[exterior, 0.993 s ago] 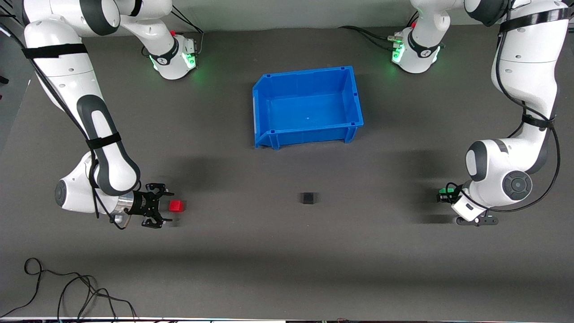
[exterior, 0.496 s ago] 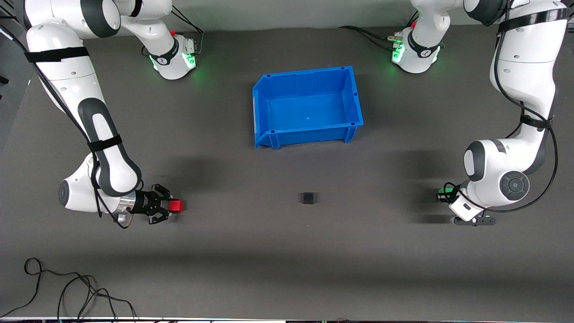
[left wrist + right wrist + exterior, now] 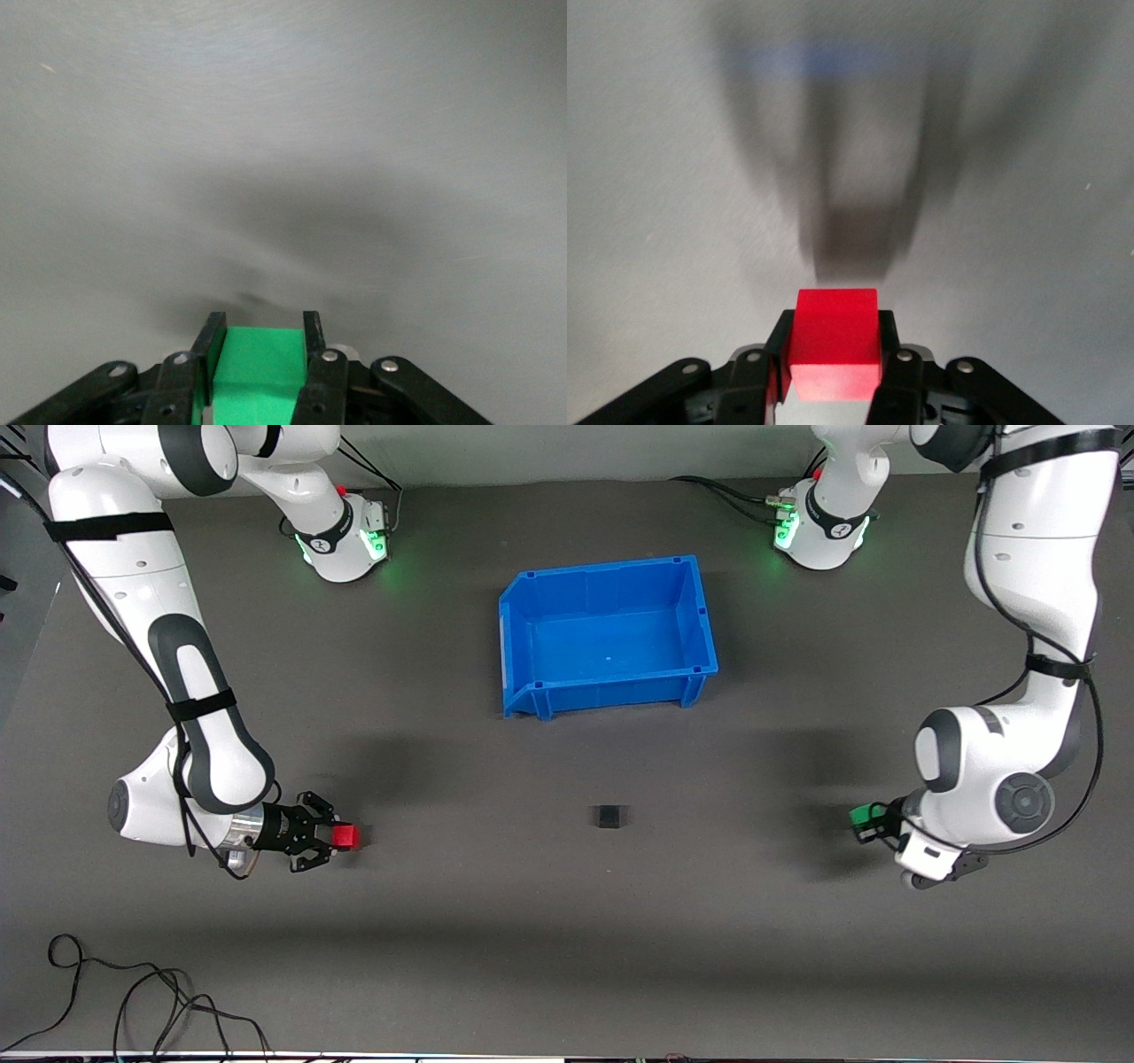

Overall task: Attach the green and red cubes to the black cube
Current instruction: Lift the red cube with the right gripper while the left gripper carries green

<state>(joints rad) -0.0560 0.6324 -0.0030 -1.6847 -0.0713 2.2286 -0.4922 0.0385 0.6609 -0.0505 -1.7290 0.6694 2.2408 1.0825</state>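
**Both grippers clamped on their cubes, black cube alone mid-table**

The right gripper (image 3: 330,837) sits low at the right arm's end of the dark grey table (image 3: 567,921), its black fingers (image 3: 889,359) closed against two opposite sides of the small red plastic cube (image 3: 345,836). A second ago those fingers stood wide apart with the red cube lying free just ahead of them; half a second ago they had come in around it, and now they grip it. In the right wrist view the red cube (image 3: 834,341) fills the gap between the fingers, with a dark shadow cast on the table past it.

At the left arm's end of the table, the left gripper (image 3: 873,821) holds the small green plastic cube (image 3: 862,816) between its fingers (image 3: 314,350), which press on both of its sides. Compared with the earlier frames, the green cube has shifted slightly toward the middle of the table and shows more fully, and the wrist has turned a little. The left wrist view shows the green cube (image 3: 259,367) pinched between the fingers over bare table.

The small matte black cube (image 3: 609,816) rests on the table between the two grippers, well apart from both, unmoved since the earlier frames. The open blue plastic bin (image 3: 518,651) stands farther from the front camera than the black cube, also unchanged.
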